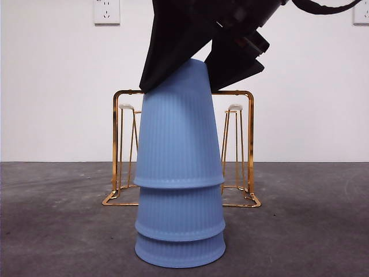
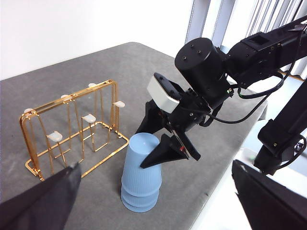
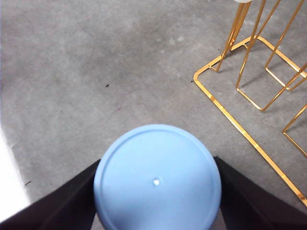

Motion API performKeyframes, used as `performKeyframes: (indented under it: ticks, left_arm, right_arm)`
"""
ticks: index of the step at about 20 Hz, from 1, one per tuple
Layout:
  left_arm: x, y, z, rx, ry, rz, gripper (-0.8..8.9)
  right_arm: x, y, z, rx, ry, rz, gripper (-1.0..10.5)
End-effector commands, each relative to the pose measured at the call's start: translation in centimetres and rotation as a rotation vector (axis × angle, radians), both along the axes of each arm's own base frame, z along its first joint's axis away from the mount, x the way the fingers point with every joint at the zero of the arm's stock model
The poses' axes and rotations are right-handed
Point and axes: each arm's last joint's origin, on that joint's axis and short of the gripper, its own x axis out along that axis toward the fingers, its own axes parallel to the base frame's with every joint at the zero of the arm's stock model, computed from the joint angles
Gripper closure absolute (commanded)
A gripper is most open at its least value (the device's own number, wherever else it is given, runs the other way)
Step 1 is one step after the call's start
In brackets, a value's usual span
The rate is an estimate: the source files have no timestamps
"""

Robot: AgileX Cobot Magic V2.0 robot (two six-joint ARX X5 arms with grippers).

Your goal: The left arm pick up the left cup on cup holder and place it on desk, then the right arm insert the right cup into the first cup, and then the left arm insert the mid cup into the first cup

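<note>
Three blue cups stand upside down in one stack on the dark grey desk (image 1: 57, 219): the top cup (image 1: 180, 133), the middle cup (image 1: 180, 213) and the bottom cup (image 1: 180, 251). The top cup sits high and leans slightly. My right gripper (image 1: 184, 66) comes from above with a jaw on each side of the top cup's base (image 3: 157, 177), touching it. The left wrist view shows this right gripper (image 2: 140, 148) at the stack (image 2: 139, 187). My left gripper (image 2: 156, 191) is open and empty, held back from the stack. The gold cup holder (image 1: 249, 144) stands behind, its pegs bare.
The holder's wire base (image 3: 240, 124) lies close beside the stack. The desk's edge (image 2: 211, 191) runs near the stack on the side of the right arm (image 2: 201, 67). A white wall with sockets (image 1: 106, 11) is behind.
</note>
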Motion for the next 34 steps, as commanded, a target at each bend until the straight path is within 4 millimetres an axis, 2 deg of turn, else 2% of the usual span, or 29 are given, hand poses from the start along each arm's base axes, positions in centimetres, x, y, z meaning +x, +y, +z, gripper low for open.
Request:
performKeyframes:
  ticks: [1, 6, 9, 13, 18, 21, 24, 29, 30, 31, 32, 34]
  left_arm:
    - [-0.2, 0.3, 0.6, -0.011, -0.037, -0.009, 3.12]
    - [-0.2, 0.3, 0.6, -0.011, -0.037, -0.012, 3.12]
    - [-0.2, 0.3, 0.6, -0.012, -0.038, -0.012, 3.12]
    - [-0.2, 0.3, 0.6, -0.014, -0.046, -0.008, 3.12]
    - [-0.1, 0.3, 0.6, -0.022, -0.035, 0.009, 3.12]
    - [-0.1, 0.3, 0.6, -0.065, 0.025, 0.026, 3.12]
    - [-0.1, 0.3, 0.7, -0.072, 0.022, 0.031, 3.14]
    - [-0.1, 0.2, 1.1, -0.119, 0.014, 0.029, 3.17]
    - [-0.1, 0.3, 1.1, -0.118, 0.009, 0.046, 3.32]
    - [0.0, 0.3, 1.1, -0.112, 0.009, 0.061, 4.69]
    - [0.0, 0.3, 1.0, -0.100, 0.010, 0.060, 7.75]
    - [0.1, 0.4, 0.9, -0.084, -0.007, 0.108, 8.04]
  right_arm:
    - [0.0, 0.6, -0.1, 0.000, 0.002, 0.013, 6.3]
    - [-0.1, 0.4, 0.5, 0.018, 0.004, 0.003, 4.6]
    - [-1.1, -1.0, 3.2, 0.011, 0.020, -0.005, 4.5]
    - [-3.7, -5.0, 7.8, 0.035, 0.023, -0.072, 4.5]
    - [-7.7, -11.1, 10.6, 0.146, -0.026, -0.232, 4.5]
    - [-9.6, -14.1, 11.4, 0.210, -0.064, -0.298, 4.5]
    - [-10.9, -16.2, 11.5, 0.234, -0.103, -0.341, 4.5]
    - [-11.5, -17.1, 11.6, 0.254, -0.128, -0.359, 4.5]
    - [-11.5, -17.1, 11.6, 0.254, -0.128, -0.359, 4.6]
    - [-11.5, -17.1, 11.6, 0.254, -0.127, -0.359, 6.2]
    - [-11.5, -17.1, 11.6, 0.254, -0.126, -0.358, 9.3]
    - [-11.4, -17.1, 11.7, 0.256, -0.133, -0.363, 9.3]
